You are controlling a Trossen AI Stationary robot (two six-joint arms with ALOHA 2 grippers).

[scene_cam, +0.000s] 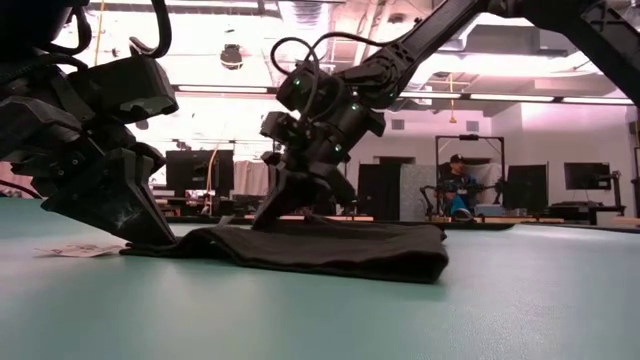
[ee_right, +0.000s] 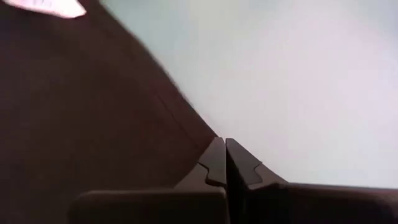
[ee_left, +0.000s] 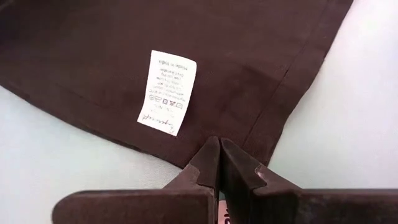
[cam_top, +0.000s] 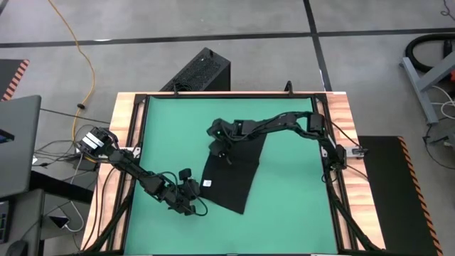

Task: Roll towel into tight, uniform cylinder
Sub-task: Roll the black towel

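Cloth comes first in the high view: the plain black soft towel (cam_top: 233,174) lies flat near the middle of the green mat (cam_top: 163,135), its small white tag (cam_top: 207,183) at the edge nearest the left arm. The left gripper (cam_top: 197,206) sits just beside that tagged edge, at a near corner. The right gripper (cam_top: 215,146) reaches in from the far right and rests on the towel's far left corner. A black ribbed box (cam_top: 199,71) stands on the floor beyond the wooden table frame (cam_top: 341,114).

From table height, the towel (scene_cam: 320,248) is a low, flat layer with a thicker folded end toward the right. The left gripper (scene_cam: 150,235) presses down at its left end, with a pale, flat piece lying on the mat beside it. The right gripper (scene_cam: 295,205) meets the cloth farther back; whether it pinches fabric is hard to say here. A seated person (scene_cam: 458,190) shows in the room behind.

The left wrist view shows the left gripper (ee_left: 219,149) clenched, fingertips together at the towel's (ee_left: 249,62) hemmed edge, close to the tag (ee_left: 166,92); no cloth is visibly held between them.

The right wrist view shows the right gripper (ee_right: 224,149) also clenched, its tips meeting at the towel's (ee_right: 81,112) edge where cloth meets mat.
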